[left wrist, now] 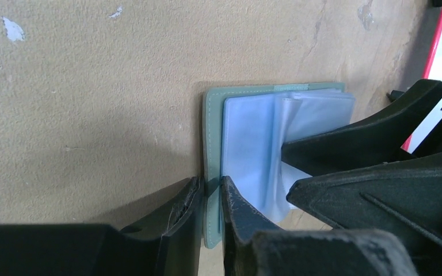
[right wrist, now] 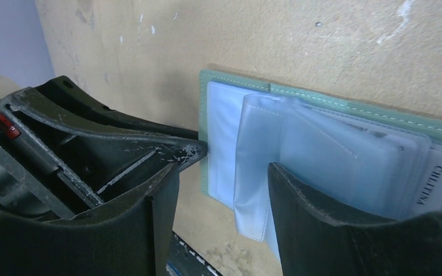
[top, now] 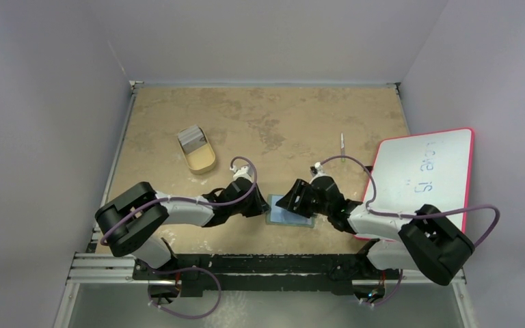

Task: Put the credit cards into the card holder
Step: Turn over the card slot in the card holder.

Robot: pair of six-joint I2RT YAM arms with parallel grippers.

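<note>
The card holder [top: 290, 213] lies open on the table between my two arms, grey-green with bluish clear pockets [left wrist: 253, 132] fanned up. My left gripper [left wrist: 211, 190] is shut on the holder's green left edge, one jaw on each side of it. Over the pockets, my right gripper [right wrist: 224, 172] stands open. One of its fingers [right wrist: 322, 218] rests against the clear sleeves [right wrist: 334, 149], the other is off the holder's side. The credit cards [top: 192, 139] stand as a grey stack in the tan tray at the back left. A pale printed card [right wrist: 437, 184] shows in a pocket.
The tan oval tray [top: 202, 158] sits left of centre. A pink-edged whiteboard [top: 420, 178] covers the right side under my right arm. A thin pen [top: 342, 145] lies just left of it. The table's near edge and black rail [top: 246, 260] run just below the holder.
</note>
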